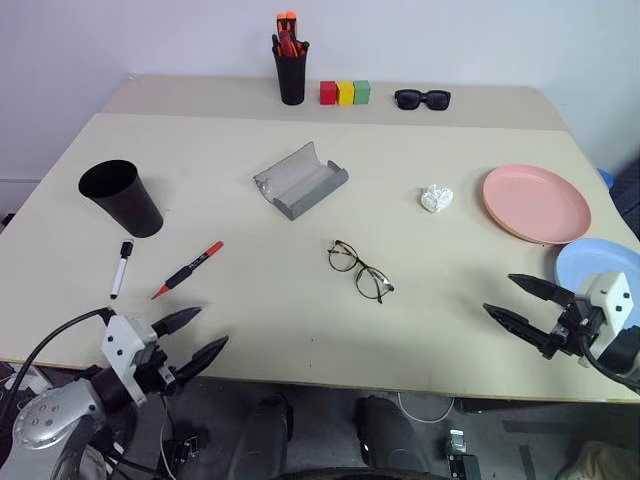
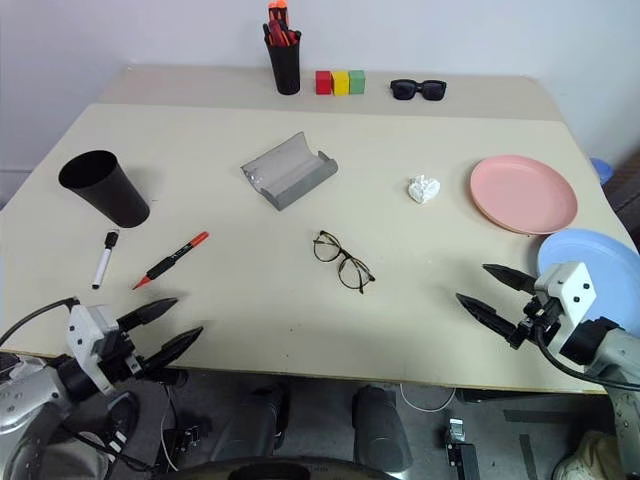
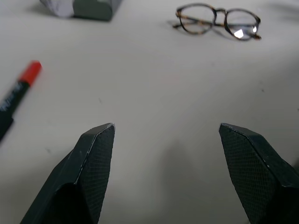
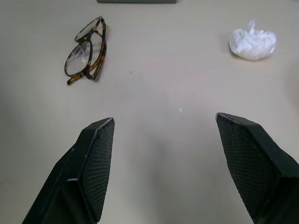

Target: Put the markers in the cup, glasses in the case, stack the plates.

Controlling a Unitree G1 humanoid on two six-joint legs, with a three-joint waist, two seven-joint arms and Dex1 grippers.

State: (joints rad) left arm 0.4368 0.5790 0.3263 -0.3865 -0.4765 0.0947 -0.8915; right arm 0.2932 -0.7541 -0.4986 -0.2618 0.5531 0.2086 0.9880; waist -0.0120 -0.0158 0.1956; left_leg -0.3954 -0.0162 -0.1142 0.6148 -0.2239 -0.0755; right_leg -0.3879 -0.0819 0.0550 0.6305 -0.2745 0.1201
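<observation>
Glasses [image 1: 360,270] thin tortoiseshell-rimmed; case [image 1: 300,180] grey, open.

No words, numbers or signs can be read on anything here. The red marker [image 1: 189,268] has some tiny marks along its black band, but they are too small and too blurry to read.
</observation>
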